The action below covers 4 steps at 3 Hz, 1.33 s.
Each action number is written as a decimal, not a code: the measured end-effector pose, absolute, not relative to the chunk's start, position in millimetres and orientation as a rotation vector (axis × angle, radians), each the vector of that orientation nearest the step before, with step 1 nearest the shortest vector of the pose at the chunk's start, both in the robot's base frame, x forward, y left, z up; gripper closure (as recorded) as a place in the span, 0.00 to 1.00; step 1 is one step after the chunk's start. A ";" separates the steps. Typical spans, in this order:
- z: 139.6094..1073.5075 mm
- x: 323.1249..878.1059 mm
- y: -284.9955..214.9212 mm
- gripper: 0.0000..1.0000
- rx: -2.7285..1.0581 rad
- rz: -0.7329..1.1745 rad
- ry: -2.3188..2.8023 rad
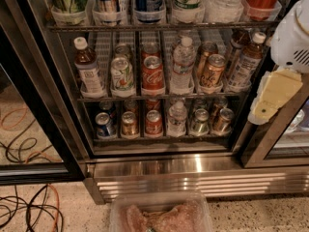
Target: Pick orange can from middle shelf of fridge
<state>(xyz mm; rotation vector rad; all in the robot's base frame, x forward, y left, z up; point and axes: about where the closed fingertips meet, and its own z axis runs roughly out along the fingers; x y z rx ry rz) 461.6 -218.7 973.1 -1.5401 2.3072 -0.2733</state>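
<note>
The fridge (193,170) stands open in front of me, its steel base below. The orange can (212,70) stands upright at the front of a lane on the middle shelf (159,97), right of centre, with a second orange can (206,50) behind it. A water bottle (183,64) is to its left and a brown bottle (246,65) to its right. My gripper (271,99), cream-coloured under a white arm housing, hangs at the right edge of the view, in front of the right door frame, right of and slightly below the orange can and apart from it.
On the middle shelf also stand a red Coca-Cola can (152,72), a white-and-green can (121,74) and a brown bottle (88,66). The lower shelf (159,138) holds several cans. A clear plastic container (159,215) lies at the bottom. Cables (29,209) lie on the floor at left.
</note>
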 end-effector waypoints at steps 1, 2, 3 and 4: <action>959.4 471.4 -228.8 0.00 -1.353 -0.347 2.423; 948.0 476.0 -227.3 0.00 -1.240 -0.303 2.508; 948.0 476.0 -227.3 0.00 -1.240 -0.303 2.508; 932.6 472.8 -219.2 0.00 -1.229 -0.304 2.497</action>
